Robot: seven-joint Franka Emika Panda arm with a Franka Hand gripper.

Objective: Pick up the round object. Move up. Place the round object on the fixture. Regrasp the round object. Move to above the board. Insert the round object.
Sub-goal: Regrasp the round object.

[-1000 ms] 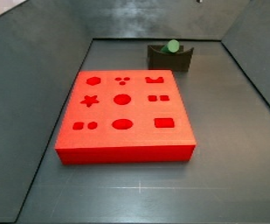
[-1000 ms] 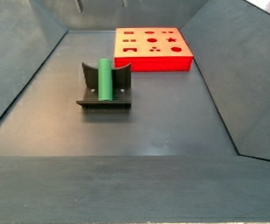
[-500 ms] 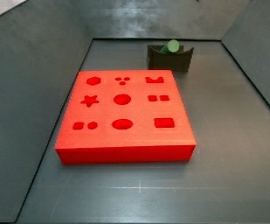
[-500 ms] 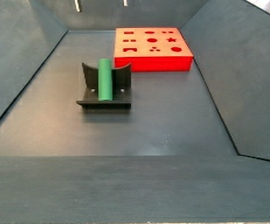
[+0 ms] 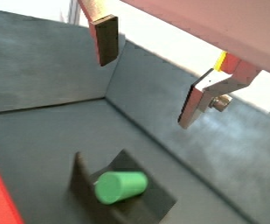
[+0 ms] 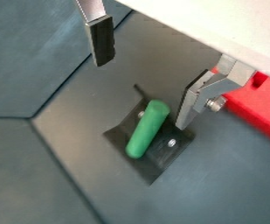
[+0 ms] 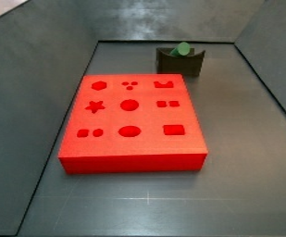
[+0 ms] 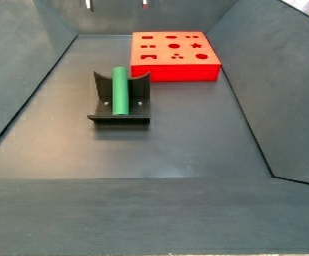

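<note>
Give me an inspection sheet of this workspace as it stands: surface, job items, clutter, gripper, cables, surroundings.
Surface: dark grey floor, bare apart from the job's things.
Round object: small green cylinder peg lies in the notch of the fixture; seen end-on in a side view.
Fixture: small dark block, apart from the board.
Board: large bright red slab with shaped recesses, all unfilled.
Clutter: nothing seen.
Gripper: gripper hangs above the peg, jaws open, nothing between the fingers; only its fingertips show at the top edge in a side view.
Cables: nothing seen.
Surroundings: sloped dark grey walls around the floor.
</note>
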